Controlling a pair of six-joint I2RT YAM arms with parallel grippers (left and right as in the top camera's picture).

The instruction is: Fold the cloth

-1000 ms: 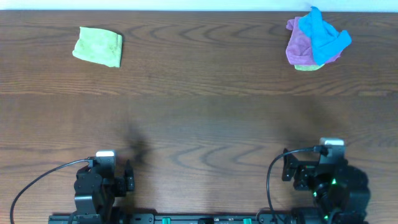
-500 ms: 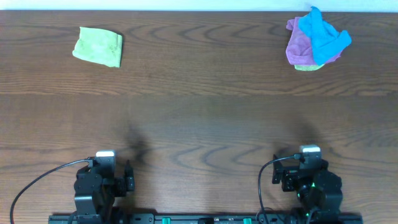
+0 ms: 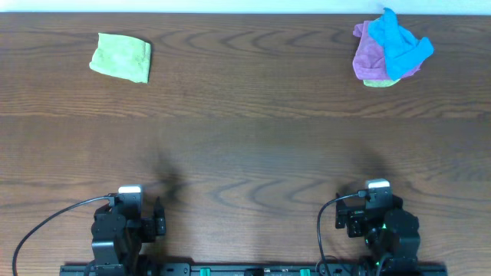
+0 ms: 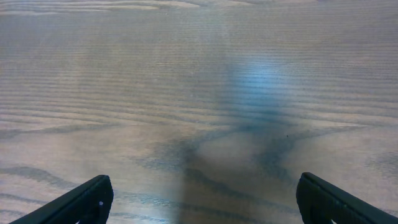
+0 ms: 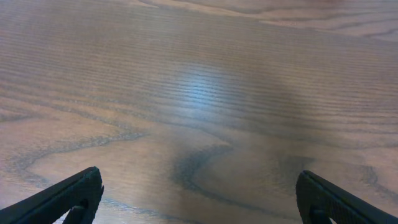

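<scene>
The cloth (image 3: pixel 120 57) lies at ten o'clock on the bench (image 3: pixel 245 153), seemingly already doubled into a small pad. At seven o'clock the left gripper (image 4: pixel 200 198) and at five the right gripper (image 5: pixel 198 198) hang spread and empty, well apart from it. Folding looks done; any further crease calls for a long reach. A purple-and-blue pile (image 3: pixel 390 47) sits at two o'clock.
</scene>
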